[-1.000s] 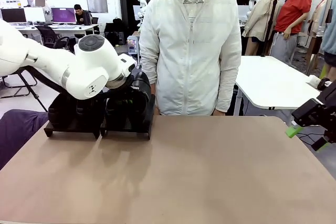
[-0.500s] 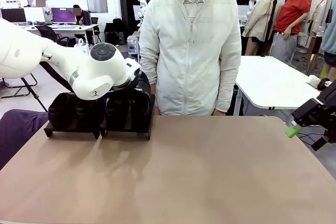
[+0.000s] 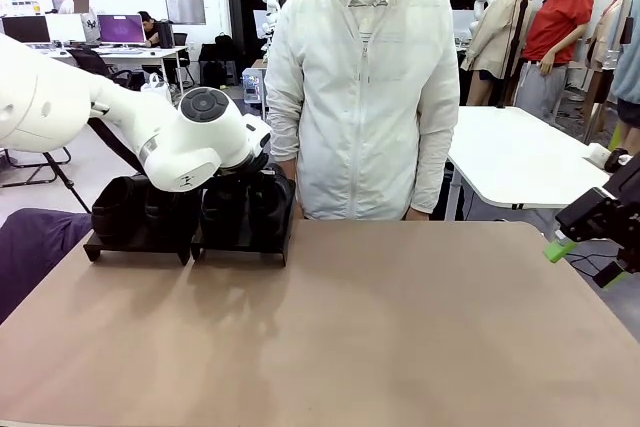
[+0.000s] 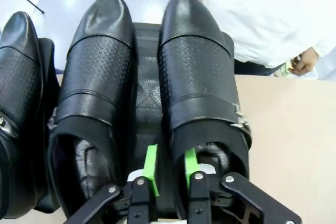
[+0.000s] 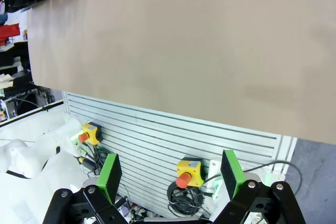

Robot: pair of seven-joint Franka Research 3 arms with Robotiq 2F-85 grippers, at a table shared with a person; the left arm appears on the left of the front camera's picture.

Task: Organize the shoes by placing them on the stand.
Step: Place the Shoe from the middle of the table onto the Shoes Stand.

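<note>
In the left wrist view, two black shoes lie side by side on the right stand [image 4: 147, 93], toes pointing away. My left gripper [image 4: 170, 166] is opening at the right-hand shoe [image 4: 197, 72]: its green pads are on either side of the inner wall at the heel opening. The neighbouring shoe [image 4: 94, 77] lies just left of the fingers. A third shoe [image 4: 18, 72] rests on the left stand at the picture's edge. From the front, both stands [image 3: 135, 247] [image 3: 245, 247] hold shoes at the table's far left. My right gripper [image 3: 585, 247] hangs open off the table's right edge, with nothing between its fingers [image 5: 110, 174].
A person in a white jacket [image 3: 365, 97] stands at the far side, close to the right stand, one hand [image 4: 302, 64] near the table edge. The brown table [image 3: 400, 327] stretches bare from the stands to the right. Below the right gripper is a slatted panel with emergency-stop buttons [image 5: 186, 174].
My left arm's wrist has swung to the right and slightly down over the right stand. The right arm has stayed still.
</note>
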